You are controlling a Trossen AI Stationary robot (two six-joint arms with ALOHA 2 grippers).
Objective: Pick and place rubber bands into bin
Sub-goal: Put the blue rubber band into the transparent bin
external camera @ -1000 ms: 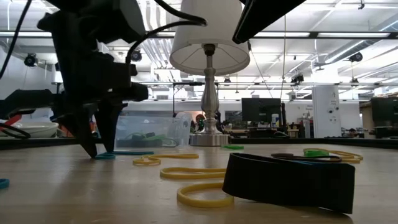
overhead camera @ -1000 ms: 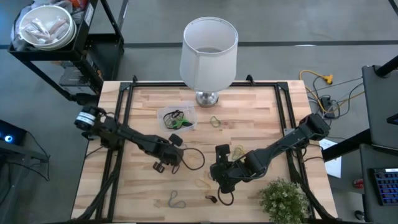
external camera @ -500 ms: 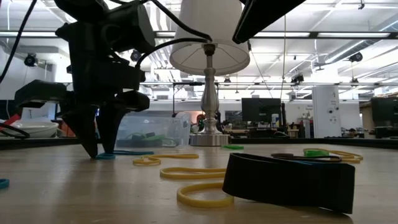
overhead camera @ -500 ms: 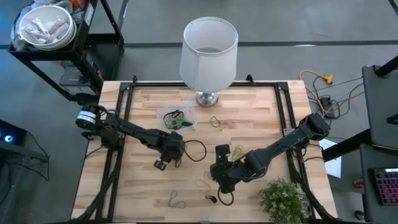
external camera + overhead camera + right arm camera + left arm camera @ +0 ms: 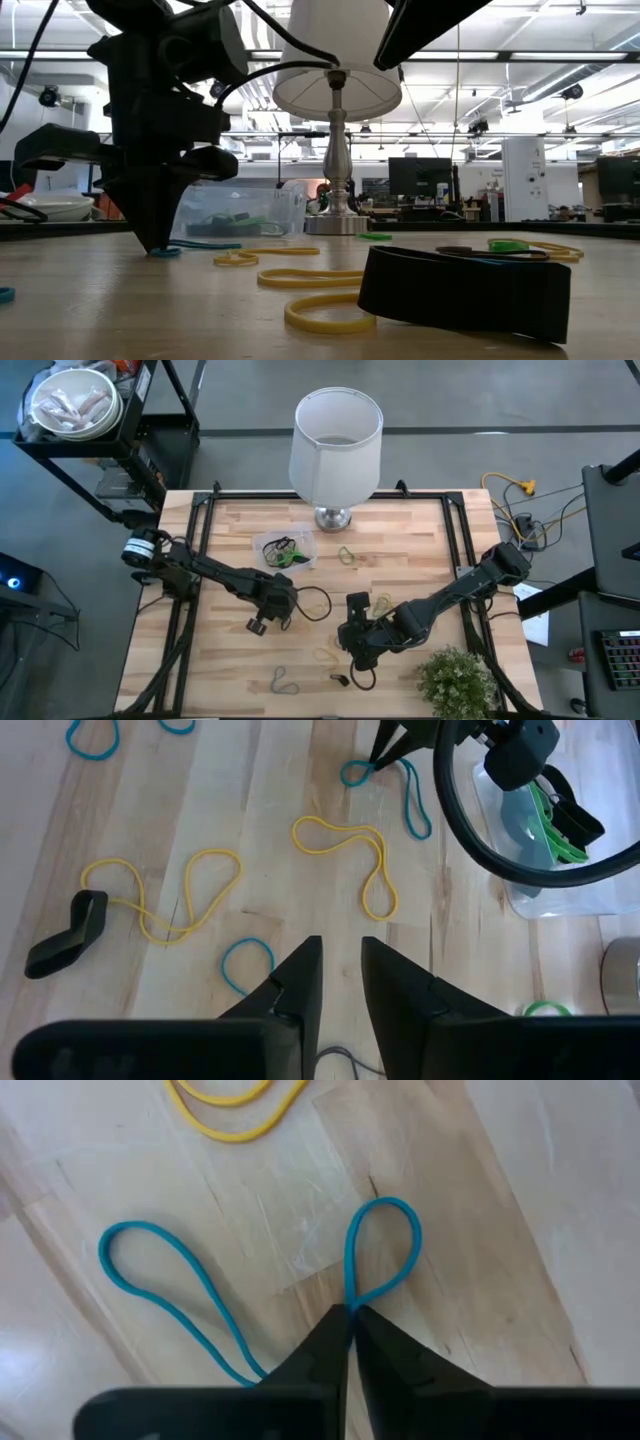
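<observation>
A thin blue rubber band [image 5: 385,1245] lies on the wooden table, drawn into two loops, with my left gripper [image 5: 350,1318] shut on it left of the table's middle [image 5: 270,615]. The clear bin [image 5: 285,550], holding green and dark bands, stands just beyond it toward the far edge. More rubber bands lie loose: yellow ones [image 5: 345,855], small blue ones [image 5: 245,960] and a wide black one [image 5: 465,290]. My right gripper [image 5: 342,970] hangs open above the table right of the middle [image 5: 348,643], with nothing between its fingers. My left gripper pinches the blue band between its two fingertips at the waist [image 5: 350,1295] where two strands run together between the loops. The fingers come from above, pointing steeply down. The band lies slack on the table [image 5: 165,250], both loops flat on the wood.
A lamp with a white shade [image 5: 337,435] stands at the far middle of the table, a potted plant [image 5: 455,680] at the near right corner. A green band [image 5: 347,555] lies near the lamp's foot. A black cable [image 5: 310,603] loops off my left wrist.
My left gripper has turned a little about its own line while staying low over the same spot. Its fingers, apart until half a second ago, have shut on the blue band. The band still lies on the table.
</observation>
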